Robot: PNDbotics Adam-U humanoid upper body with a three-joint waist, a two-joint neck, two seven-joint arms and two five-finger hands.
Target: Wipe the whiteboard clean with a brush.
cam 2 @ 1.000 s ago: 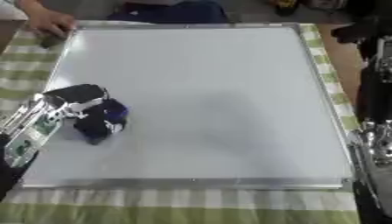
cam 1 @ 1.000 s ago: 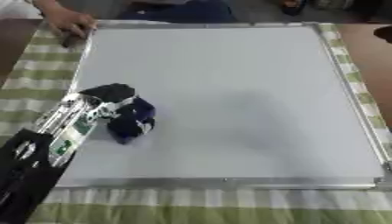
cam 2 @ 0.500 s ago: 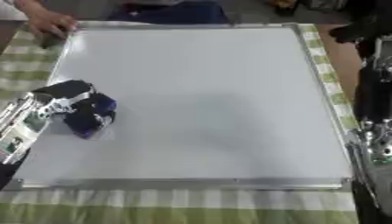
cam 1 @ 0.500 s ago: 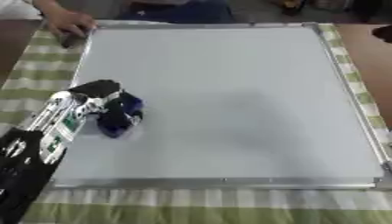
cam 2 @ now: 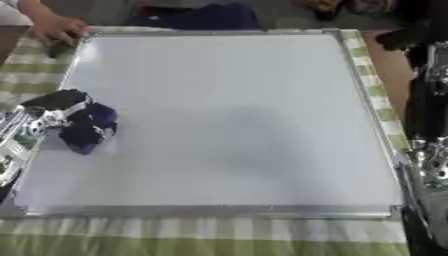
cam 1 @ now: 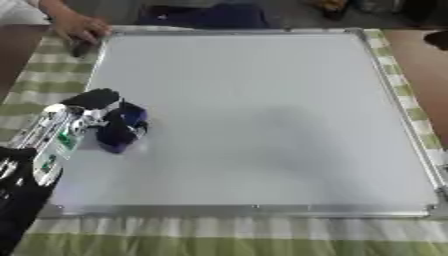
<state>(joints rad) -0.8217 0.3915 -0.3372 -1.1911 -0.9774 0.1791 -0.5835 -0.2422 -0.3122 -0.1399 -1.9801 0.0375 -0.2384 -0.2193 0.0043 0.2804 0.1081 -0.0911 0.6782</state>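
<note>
Dark-blue, soft-bodied brush [cam 1: 121,129] sits on the white metal-framed whiteboard [cam 1: 262,110] near its left edge, clamped in the curled fingers of the left hand [cam 1: 80,114]. Already wiped board lies just to its right. Right hand [cam 2: 430,165]: finger state cannot be determined.

The whiteboard [cam 1: 254,115] is showing a smooth, pale face with a soft sheen, and a thin frame of silvery metal is running round it. Under it a woven cloth [cam 1: 219,237] in green and cream checks is looking matt and is covering the table, whose bare brown surface [cam 1: 420,65] is showing smooth at the far right. The left robot hand [cam 1: 74,120] is looking like silver metal and black plastic and is curling round a dark blue brush [cam 1: 121,127] of soft, matt look.
</note>
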